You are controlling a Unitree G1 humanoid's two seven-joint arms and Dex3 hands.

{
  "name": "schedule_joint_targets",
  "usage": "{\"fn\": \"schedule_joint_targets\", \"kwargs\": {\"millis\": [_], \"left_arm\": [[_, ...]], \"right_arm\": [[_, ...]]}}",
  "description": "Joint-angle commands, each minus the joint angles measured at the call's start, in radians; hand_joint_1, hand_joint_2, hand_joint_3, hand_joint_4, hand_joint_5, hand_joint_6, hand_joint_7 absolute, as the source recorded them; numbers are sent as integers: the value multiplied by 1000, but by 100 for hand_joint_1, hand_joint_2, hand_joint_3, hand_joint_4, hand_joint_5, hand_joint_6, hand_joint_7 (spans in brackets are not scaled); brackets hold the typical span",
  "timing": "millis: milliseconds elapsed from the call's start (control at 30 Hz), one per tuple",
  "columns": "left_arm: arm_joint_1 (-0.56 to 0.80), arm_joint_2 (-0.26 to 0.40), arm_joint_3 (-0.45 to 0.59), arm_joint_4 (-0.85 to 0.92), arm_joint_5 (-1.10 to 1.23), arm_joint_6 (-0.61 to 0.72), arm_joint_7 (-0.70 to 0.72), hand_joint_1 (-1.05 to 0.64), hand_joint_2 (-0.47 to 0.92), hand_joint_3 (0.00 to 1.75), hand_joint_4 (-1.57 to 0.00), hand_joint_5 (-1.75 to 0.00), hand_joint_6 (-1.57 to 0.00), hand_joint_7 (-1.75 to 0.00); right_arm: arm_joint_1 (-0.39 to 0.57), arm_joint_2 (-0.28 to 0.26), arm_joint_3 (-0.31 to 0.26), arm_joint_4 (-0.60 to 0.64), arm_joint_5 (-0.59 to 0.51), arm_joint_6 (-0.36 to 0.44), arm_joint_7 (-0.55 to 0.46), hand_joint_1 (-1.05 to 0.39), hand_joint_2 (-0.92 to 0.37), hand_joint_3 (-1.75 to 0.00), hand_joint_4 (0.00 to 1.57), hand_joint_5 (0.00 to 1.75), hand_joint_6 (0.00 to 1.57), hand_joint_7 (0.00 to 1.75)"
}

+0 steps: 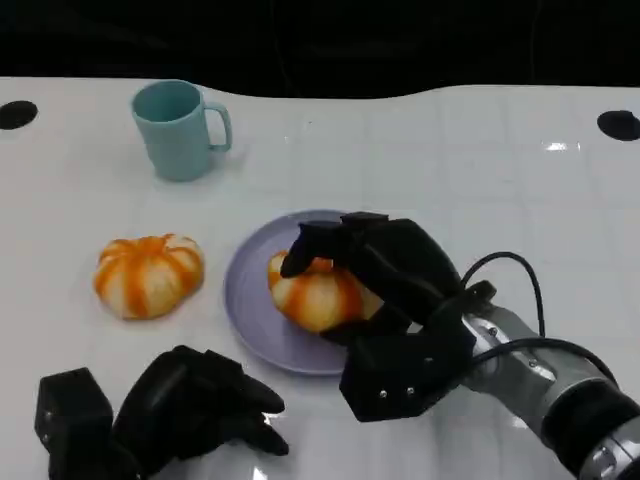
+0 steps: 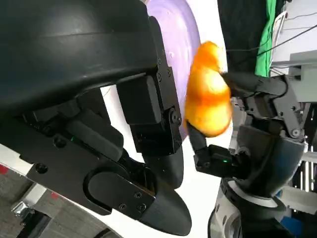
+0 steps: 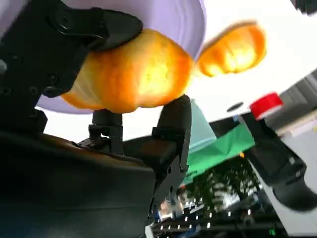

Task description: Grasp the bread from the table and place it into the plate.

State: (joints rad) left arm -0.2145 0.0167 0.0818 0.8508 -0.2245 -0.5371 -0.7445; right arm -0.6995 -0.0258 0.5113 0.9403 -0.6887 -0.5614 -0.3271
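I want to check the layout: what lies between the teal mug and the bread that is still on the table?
Only bare white table. In the head view, nothing stands between the teal mug and the loose bread.

We see a glossy white table [image 1: 450, 170] with glare spots, smooth matt lavender plate [image 1: 250, 300], bread [image 1: 315, 295] with shiny glazed orange crust, second bun [image 1: 148, 275] same glaze, smooth teal mug [image 1: 178, 130], matt black plastic hands [image 1: 390, 300], brushed silver metal forearm [image 1: 560, 400].
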Motion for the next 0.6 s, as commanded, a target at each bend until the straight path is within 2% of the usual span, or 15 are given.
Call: {"fn": "schedule_joint_targets", "kwargs": {"millis": [33,167,400,433,467,500,567,600], "left_arm": [[9,12,3,-4,-3,-4,-2,-105,79,0,-156,-22,-155,0],[9,13,1,-7,2,0,8,-105,79,0,-157,-22,-155,-1],[8,12,2,-5,1,0,7,-105,79,0,-157,-22,-155,0],[7,12,2,-5,2,-3,6,-105,79,0,-157,-22,-155,0],[7,12,2,-4,2,-6,6,-105,80,0,-157,-22,-155,0],[7,12,2,-4,2,-8,5,-105,80,0,-156,-22,-155,0],[7,12,2,-3,2,-9,5,-105,80,1,-156,-22,-155,0],[5,11,3,-2,0,-5,6,-105,80,0,-156,-22,-155,0]], "right_arm": [[-11,-29,5,-38,10,72,121,-63,-90,-31,15,90,27,34],[8,-46,6,-104,10,128,202,-79,-92,-35,1,70,13,23],[28,-53,3,-157,12,164,243,-83,-92,-38,0,64,11,18],[35,-62,-3,-174,26,170,273,-83,-92,-38,0,64,11,18],[42,-68,-8,-188,37,175,297,-90,-92,-42,0,52,7,15],[47,-73,-12,-200,45,180,315,-93,-92,-44,0,47,5,14],[53,-77,-13,-216,52,189,332,-95,-92,-45,0,43,4,12],[70,-75,-39,-236,109,195,386,-96,-92,-45,0,42,4,12]]}}
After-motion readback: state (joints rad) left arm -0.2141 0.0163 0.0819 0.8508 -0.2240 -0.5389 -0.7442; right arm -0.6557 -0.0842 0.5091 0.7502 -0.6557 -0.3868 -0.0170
